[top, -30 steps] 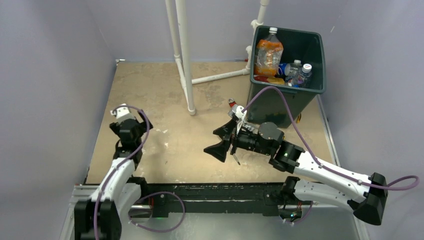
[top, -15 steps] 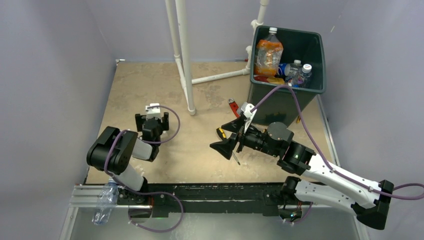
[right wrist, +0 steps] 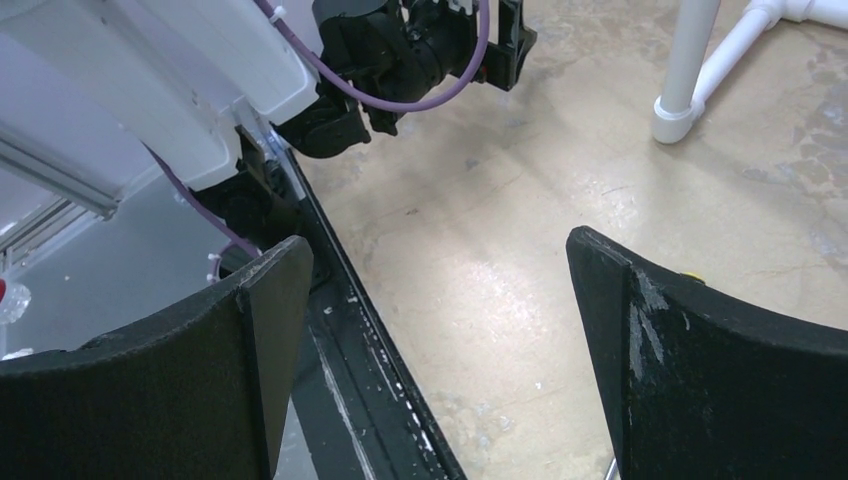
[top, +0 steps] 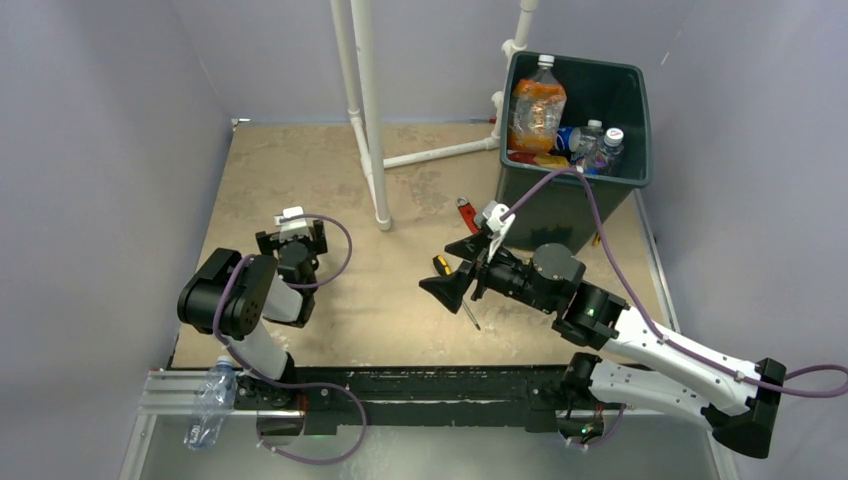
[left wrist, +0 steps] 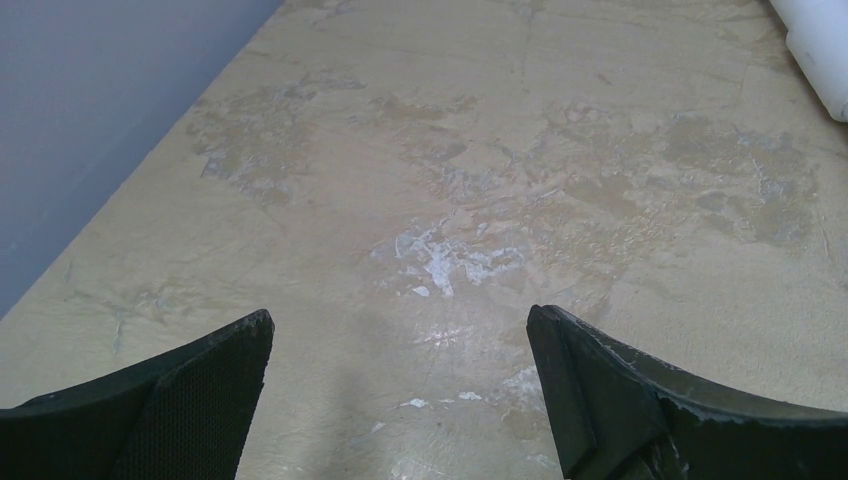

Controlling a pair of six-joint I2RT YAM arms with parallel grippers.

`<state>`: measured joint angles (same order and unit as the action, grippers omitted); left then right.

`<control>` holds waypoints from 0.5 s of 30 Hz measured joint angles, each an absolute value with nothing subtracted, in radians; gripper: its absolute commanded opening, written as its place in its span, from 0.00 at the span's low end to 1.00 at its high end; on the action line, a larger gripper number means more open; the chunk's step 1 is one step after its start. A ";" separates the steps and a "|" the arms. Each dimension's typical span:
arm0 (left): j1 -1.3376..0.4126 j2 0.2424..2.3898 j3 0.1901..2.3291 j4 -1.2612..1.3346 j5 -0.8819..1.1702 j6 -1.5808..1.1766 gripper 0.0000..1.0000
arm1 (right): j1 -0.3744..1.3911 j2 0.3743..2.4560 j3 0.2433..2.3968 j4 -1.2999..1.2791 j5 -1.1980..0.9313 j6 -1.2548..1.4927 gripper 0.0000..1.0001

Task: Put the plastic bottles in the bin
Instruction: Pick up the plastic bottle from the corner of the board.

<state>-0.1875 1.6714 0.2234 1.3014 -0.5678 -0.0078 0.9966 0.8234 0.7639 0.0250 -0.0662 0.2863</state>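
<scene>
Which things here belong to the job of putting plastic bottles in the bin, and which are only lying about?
For the job:
- dark green bin
- bottles already inside it
- clear bottle on the metal ledge by the left arm's base

Lying about:
- yellow-and-black screwdriver
- red-handled wrench
- white pipe frame

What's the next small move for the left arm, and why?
Probably swing the left gripper round toward the clear bottle lying off the table's near edge, by that arm's base. Its jaws are open and empty, other bottles sit in the bin, and this is one visible outside.
</scene>
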 measured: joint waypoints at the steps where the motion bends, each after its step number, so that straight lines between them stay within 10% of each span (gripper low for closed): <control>1: -0.187 1.671 0.224 1.301 -0.570 -0.008 0.99 | 0.997 0.823 0.764 0.028 -0.060 0.286 0.99; 15: -0.187 1.671 0.224 1.310 -0.577 -0.008 0.99 | 0.997 0.850 0.713 0.224 0.112 0.294 0.99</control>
<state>-0.1875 1.6714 0.2241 1.3098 -0.5774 -0.0078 0.9966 0.8505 0.7128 0.2237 0.1120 0.2939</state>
